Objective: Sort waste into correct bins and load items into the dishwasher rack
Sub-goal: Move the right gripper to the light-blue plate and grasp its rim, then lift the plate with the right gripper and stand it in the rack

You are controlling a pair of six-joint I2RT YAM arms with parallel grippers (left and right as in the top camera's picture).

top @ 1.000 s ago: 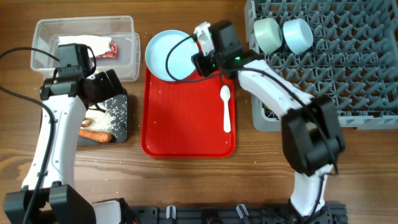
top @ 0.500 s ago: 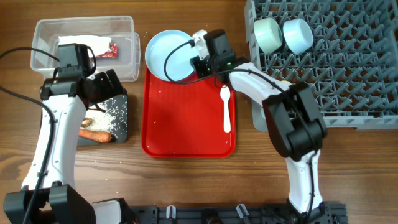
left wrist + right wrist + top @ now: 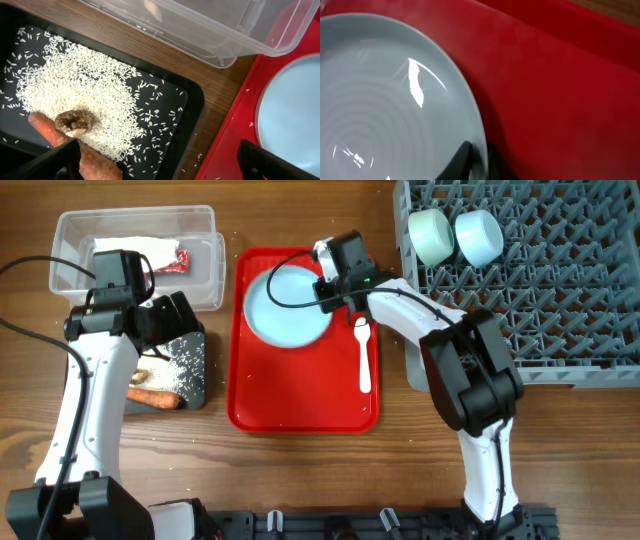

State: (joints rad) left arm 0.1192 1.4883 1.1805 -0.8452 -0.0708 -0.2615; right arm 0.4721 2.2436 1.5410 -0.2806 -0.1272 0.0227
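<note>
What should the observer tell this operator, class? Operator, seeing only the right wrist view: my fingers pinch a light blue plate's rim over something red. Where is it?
Observer: The right gripper holds the light blue plate inside the red tray, at its end farthest from the robot.
Operator: Anything beside it?
Observer: A white plastic spoon lies along the tray's right side.
Operator: Is the rack loaded?
Observer: A mint green bowl and a light blue bowl sit in the dishwasher rack.

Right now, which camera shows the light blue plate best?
Overhead: the whole light blue plate lies on the red tray, right gripper at its right rim. Right wrist shows only the pinched rim section; left wrist catches just one edge.
</note>
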